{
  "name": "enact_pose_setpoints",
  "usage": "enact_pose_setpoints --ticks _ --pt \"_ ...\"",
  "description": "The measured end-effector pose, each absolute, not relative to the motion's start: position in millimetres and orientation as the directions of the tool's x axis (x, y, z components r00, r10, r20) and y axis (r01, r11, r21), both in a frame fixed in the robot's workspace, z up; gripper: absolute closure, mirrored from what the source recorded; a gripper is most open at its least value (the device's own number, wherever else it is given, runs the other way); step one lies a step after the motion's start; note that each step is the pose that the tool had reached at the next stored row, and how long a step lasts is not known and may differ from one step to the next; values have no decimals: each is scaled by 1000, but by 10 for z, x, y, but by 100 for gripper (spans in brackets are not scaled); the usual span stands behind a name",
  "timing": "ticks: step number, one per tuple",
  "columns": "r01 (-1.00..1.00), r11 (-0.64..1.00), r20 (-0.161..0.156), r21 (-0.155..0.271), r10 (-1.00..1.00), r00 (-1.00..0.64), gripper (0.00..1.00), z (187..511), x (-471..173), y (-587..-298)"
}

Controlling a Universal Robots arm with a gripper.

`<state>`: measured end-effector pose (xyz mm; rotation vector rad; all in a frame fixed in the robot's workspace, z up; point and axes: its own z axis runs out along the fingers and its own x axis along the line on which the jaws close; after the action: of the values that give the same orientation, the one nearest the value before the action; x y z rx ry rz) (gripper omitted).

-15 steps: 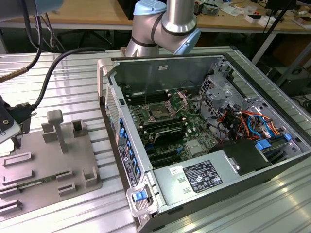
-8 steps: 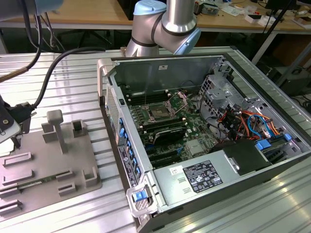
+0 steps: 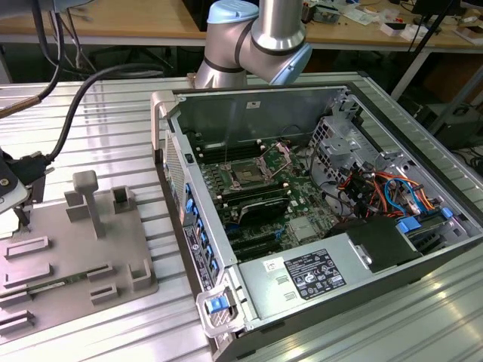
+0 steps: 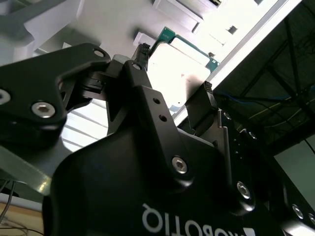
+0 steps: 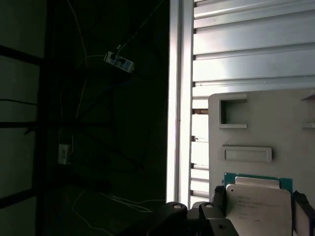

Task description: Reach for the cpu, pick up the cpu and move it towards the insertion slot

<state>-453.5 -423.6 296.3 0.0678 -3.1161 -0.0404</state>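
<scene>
- At the exterior view's left edge, I see the gripper (image 3: 11, 188) over the far side of the grey tray (image 3: 75, 249), well apart from the open computer case (image 3: 162, 113).
- Claw state: in both wrist views the two black fingers (image 5: 220, 196) sit against opposite edges of the cpu (image 5: 258, 209), with no gap that I can make out. I log it as clamped on the chip.
- In the second wrist view the gripper (image 4: 174, 71) has the cpu (image 4: 182, 64) between its fingertips (image 4: 141, 54). The pale metal top is bright, and a green edge shows at one corner.
- Cpu location: over the tray, between the fingers. It is lifted clear.
- The insertion slot (image 3: 247, 175) lies inside the case on the green board, dark centre in a silver frame, bracket open.
- Tray and case both stand on the slatted metal table (image 3: 113, 113).
</scene>
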Motion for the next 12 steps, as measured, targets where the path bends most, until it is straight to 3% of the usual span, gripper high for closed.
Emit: enact_pose_setpoints --ticks 12 --pt "-43 999 24 26 -44 -999 45 3051 -4535 -4236"
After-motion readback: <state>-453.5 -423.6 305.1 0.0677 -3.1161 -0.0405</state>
